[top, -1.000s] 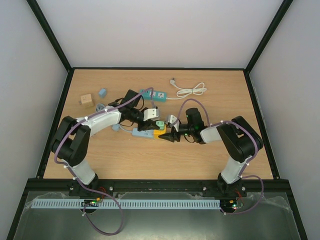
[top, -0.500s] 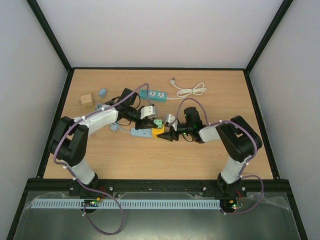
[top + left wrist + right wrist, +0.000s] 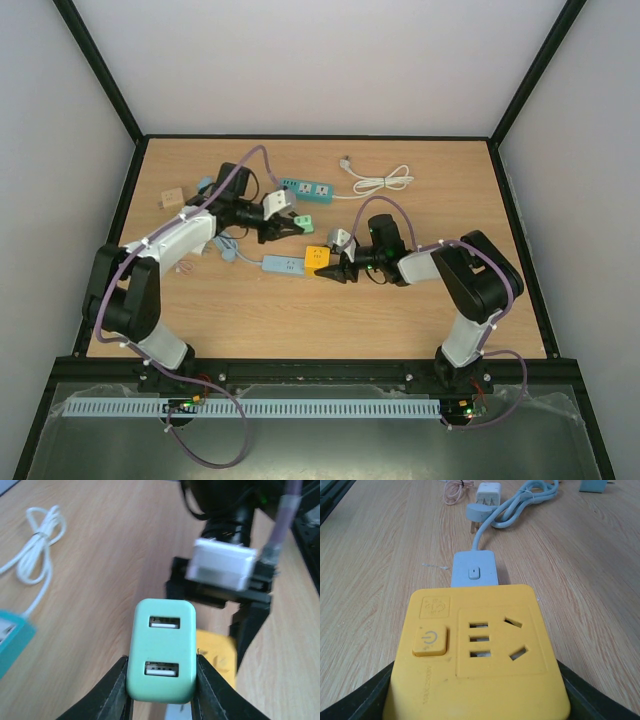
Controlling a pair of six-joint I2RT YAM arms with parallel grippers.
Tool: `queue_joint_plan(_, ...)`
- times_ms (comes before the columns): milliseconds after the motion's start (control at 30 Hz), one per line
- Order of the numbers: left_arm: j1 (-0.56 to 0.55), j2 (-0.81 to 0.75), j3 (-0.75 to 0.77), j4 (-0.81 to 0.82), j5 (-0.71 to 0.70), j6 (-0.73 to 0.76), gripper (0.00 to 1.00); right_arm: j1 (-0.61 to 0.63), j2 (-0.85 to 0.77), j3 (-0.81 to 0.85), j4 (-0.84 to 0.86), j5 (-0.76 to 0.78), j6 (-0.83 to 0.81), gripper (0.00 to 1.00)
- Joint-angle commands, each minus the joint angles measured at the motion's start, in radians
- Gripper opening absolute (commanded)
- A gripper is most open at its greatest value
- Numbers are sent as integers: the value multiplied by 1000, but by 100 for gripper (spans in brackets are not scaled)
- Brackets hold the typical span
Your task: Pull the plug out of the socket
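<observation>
Bench: wooden top, dark frame on all sides. Both arms reach in toward the middle.

Right hand: low at bench centre, pinching the yellow socket cube from both sides. In the right wrist view its dark fingers press the cube's two lower corners. The cube's far end meets a light blue power strip lying flat on the bench.

Left hand: just behind the cube, clamped on the mint-green USB plug. The plug is out of the socket and apart from it.

Teal power strip: at the back of the bench. A coiled white cable lies to its right.

Overhead view only: wooden block and small blue adapter, back left.

Left wrist view only: the plug's end face carries two USB ports, one above the other. Black fingers press both its flanks. The yellow cube and the right hand are blurred beyond it.

Right wrist view only:
- The cube's top face is free, with three slots, two slanted slots and a raised button bearing a power symbol.
- A square embossed mark above the button is too faint to read.
- A rocker switch sits on the blue strip.
- Beyond it lie a grey-blue cord, a white two-pin charger and a thin pink cable.
</observation>
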Motion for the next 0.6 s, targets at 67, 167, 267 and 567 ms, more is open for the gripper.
queue_joint_plan(67,131,-5,45,14,-59,-92,18,4,32,-1,-82,39,-18,1)
queue_joint_plan(167,196,32,82,16,-150,-184,19,4,32,-1,-84,37,-23,1)
queue_joint_plan(267,262,106,139,-6,-193,-259,19,4,29,-4,-84,35,-25,1)
queue_joint_plan(567,352,291,240,-32,-350,-339,25,4,28,-5,-84,30,-28,1)
